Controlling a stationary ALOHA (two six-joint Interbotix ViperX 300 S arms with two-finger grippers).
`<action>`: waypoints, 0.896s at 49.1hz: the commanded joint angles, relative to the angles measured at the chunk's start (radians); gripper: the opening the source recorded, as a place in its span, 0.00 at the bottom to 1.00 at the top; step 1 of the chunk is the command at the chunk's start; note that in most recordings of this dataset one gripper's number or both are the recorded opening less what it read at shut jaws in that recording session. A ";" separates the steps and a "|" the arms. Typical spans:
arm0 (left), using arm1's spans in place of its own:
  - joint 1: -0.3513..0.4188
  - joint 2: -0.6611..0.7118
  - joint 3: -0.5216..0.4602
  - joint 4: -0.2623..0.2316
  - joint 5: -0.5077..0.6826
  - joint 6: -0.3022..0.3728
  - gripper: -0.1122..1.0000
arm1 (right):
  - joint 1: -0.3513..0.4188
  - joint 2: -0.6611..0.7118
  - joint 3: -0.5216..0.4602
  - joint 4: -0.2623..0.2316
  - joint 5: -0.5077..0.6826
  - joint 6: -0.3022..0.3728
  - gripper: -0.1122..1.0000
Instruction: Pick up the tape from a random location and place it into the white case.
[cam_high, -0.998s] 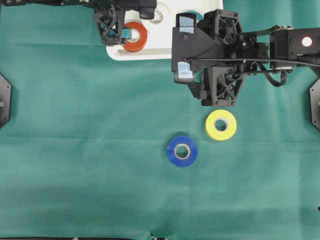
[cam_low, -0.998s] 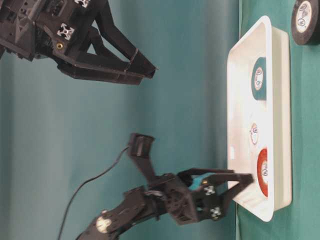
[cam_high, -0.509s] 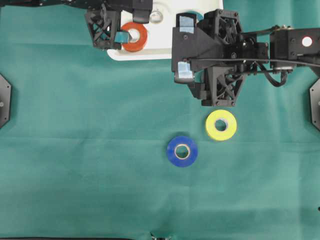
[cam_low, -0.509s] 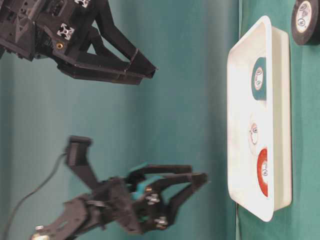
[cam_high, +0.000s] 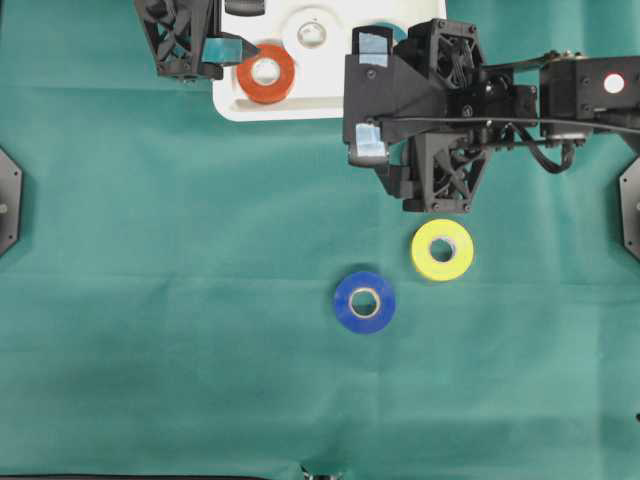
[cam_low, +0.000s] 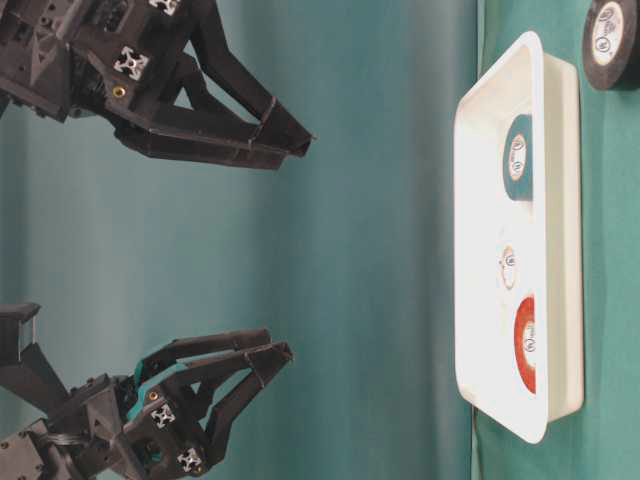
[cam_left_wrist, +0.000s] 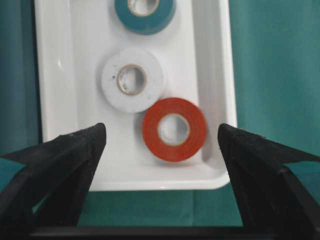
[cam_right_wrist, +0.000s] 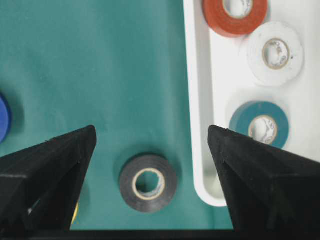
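Note:
The white case (cam_left_wrist: 65, 75) holds a red tape (cam_left_wrist: 173, 129), a white tape (cam_left_wrist: 133, 80) and a teal tape (cam_left_wrist: 145, 12), all lying flat. My left gripper (cam_left_wrist: 161, 129) hangs open and empty, high above the case's near end and off to its side (cam_low: 275, 352). A black tape (cam_right_wrist: 148, 182) lies on the green cloth just beside the case rim (cam_right_wrist: 197, 100). Above that black roll my right gripper (cam_right_wrist: 151, 131) stands open and holds nothing. In the overhead view a yellow tape (cam_high: 443, 249) and a blue tape (cam_high: 364, 301) lie on the cloth mid-table.
The right arm's black body (cam_high: 430, 110) covers the black roll and part of the case (cam_high: 300, 100) in the overhead view. Green cloth covers the whole table. Black mounts sit at the left edge (cam_high: 8, 195) and the right edge (cam_high: 630, 210).
My left gripper has lifted and drawn back from the case, away to the left, leaving the red tape lying inside. The right arm has not moved.

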 joint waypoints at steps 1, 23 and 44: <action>-0.003 -0.031 -0.011 -0.002 -0.003 -0.008 0.98 | 0.003 -0.017 -0.011 -0.002 -0.003 0.002 0.91; -0.147 -0.129 0.103 -0.003 -0.005 -0.158 0.98 | 0.003 -0.017 -0.011 -0.003 -0.008 0.003 0.91; -0.367 -0.178 0.150 -0.005 -0.009 -0.341 0.98 | 0.003 -0.017 -0.011 -0.002 -0.008 0.003 0.91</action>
